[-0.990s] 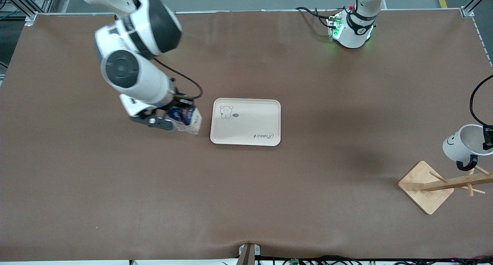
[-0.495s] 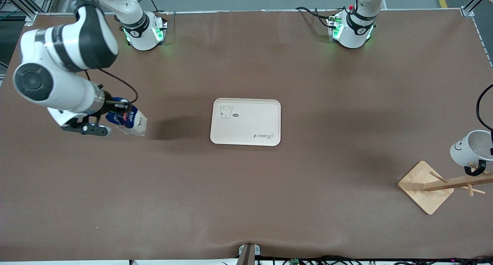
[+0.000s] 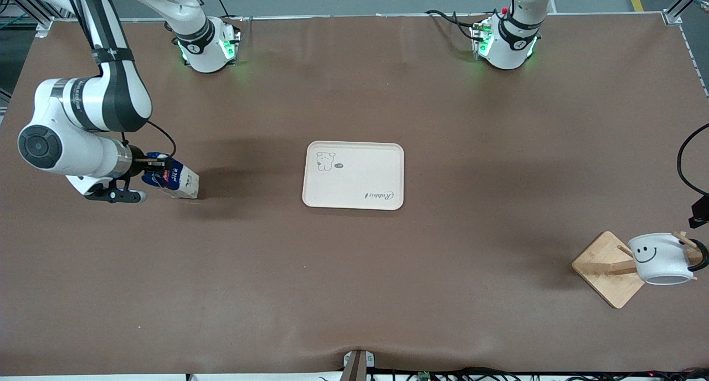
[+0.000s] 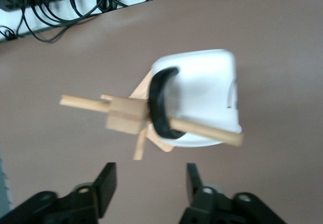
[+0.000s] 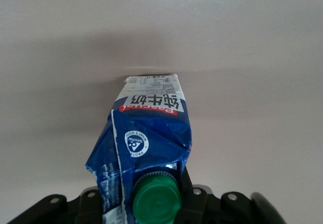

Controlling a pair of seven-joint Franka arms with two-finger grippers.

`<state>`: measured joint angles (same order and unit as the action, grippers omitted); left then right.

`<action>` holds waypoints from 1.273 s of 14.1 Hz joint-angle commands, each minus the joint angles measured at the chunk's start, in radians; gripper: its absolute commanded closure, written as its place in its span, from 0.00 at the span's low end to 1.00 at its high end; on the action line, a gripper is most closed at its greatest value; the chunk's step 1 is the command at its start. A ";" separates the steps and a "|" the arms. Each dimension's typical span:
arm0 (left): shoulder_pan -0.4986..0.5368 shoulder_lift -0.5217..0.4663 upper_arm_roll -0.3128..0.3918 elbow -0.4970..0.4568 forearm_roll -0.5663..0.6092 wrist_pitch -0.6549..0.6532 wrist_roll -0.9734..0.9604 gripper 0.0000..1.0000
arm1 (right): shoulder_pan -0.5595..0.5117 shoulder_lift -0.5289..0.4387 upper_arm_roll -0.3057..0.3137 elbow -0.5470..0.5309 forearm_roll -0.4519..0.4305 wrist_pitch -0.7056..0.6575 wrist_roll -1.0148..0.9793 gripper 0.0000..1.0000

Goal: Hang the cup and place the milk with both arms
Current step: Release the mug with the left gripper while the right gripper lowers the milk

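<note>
Clamped on the milk [image 3: 176,180], the right claw [image 3: 157,172] grips the carton's dark blue gable top beside its ribbed round green cap [image 5: 156,199], as the right wrist view shows. That carton is tilted, its white lower part at or just above the brown surface [image 3: 354,292] toward the right arm's end, well apart from the tray [image 3: 353,175]. Its blue upper panel is creased and glossy, with a red band where blue meets white.

At the left arm's end, the cup [image 3: 658,258], a smooth white mug with a black smiley face, hangs by its black loop handle [image 4: 160,103] on a round wooden peg of the rack [image 3: 608,269], mouth tipped downward. This rack is pale wood: a flat square base, a squared post and thin dowel pegs. In the left wrist view the left claw [image 4: 150,184] hangs over the rack with its black fingers [image 4: 106,182] spread apart, holding nothing and clear of the cup.

Lying flat mid-surface, the tray is a cream rounded rectangle with a raised rim and a small cartoon print
</note>
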<state>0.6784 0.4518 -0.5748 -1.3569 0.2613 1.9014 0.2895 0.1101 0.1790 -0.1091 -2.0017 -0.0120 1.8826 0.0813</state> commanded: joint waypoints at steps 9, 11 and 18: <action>-0.003 -0.154 -0.119 0.005 -0.034 -0.312 -0.357 0.00 | -0.058 -0.021 0.017 -0.157 -0.031 0.139 -0.057 0.73; -0.002 -0.174 -0.117 0.007 -0.034 -0.349 -0.355 0.00 | -0.058 -0.013 0.019 -0.155 -0.031 0.130 -0.055 0.33; 0.001 -0.218 -0.117 0.012 -0.031 -0.416 -0.345 0.00 | -0.046 -0.009 0.022 -0.004 -0.026 -0.017 -0.052 0.00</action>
<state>0.6697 0.2752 -0.6936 -1.3429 0.2438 1.5103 -0.0607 0.0731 0.1710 -0.1003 -2.0826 -0.0239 1.9312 0.0307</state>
